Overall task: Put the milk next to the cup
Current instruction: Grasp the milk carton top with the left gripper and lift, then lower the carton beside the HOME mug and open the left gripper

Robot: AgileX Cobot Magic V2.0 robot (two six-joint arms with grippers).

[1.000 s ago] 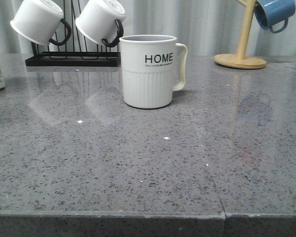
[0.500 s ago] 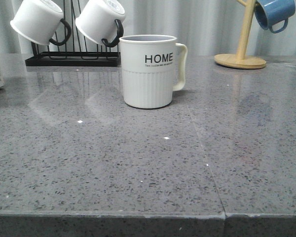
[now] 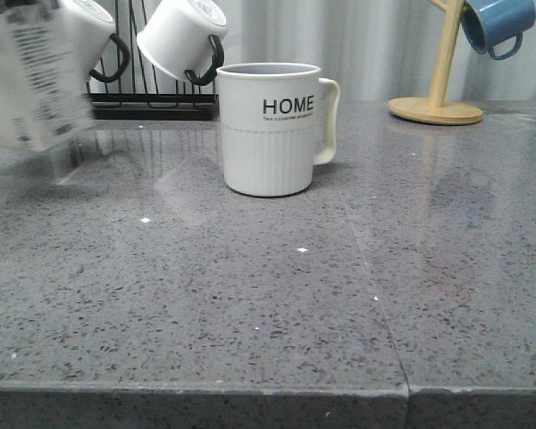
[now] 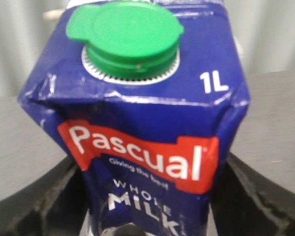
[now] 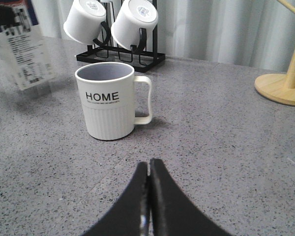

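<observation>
Gripping the tall blue-topped milk carton point(image 4: 137, 123) between its jaws, the left gripper point(image 4: 142, 216) held it lifted above the grey speckled surface point(image 3: 277, 295), left of the off-white ribbed HOME cup point(image 3: 270, 130), probably for carrying alongside. The right gripper point(image 5: 148, 196) waited, jaws pressed together and empty.

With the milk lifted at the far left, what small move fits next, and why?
Probably carry the milk rightward toward the cup, then lower it. The left claw holds it off the table, blurred and tilted, with bare table between it and the cup.
</observation>
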